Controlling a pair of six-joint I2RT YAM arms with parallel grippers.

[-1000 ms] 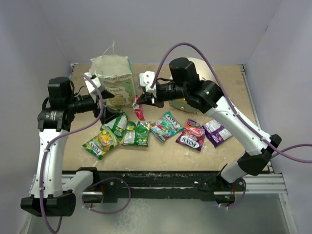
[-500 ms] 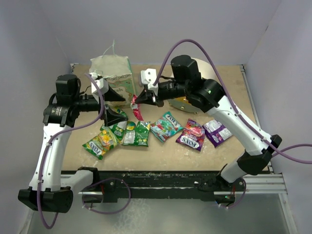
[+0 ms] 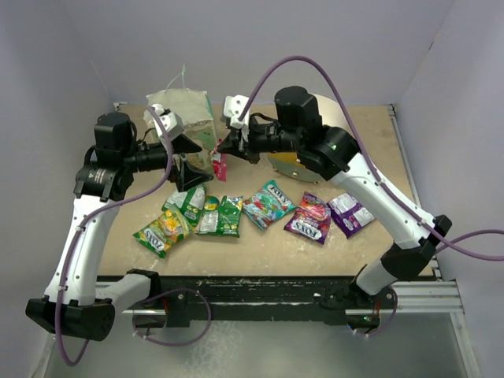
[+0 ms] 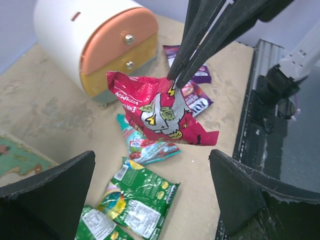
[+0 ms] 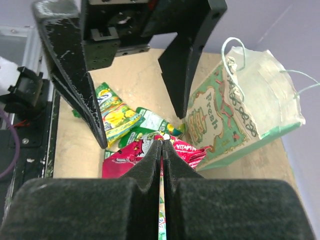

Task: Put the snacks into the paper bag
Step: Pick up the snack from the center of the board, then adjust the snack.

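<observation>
Red packet [image 4: 160, 112] hangs long-axis roughly level | right claw [image 5: 162, 142] pinching it | left claw [image 3: 189, 160] spread

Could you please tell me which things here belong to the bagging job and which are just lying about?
Job: shiny red snack packet in the right gripper; green packets; teal packet; purple packets; pale green paper gift bag.
Lying about: round white, orange and yellow drawer unit.

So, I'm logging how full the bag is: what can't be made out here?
Inside of the pale green paper gift bag: top and right wrist views, its walls hide it.
Round white, orange and yellow drawer unit: top view, right arm covers most.
Red shiny packet in the right gripper: lettering too small in top view.
</observation>
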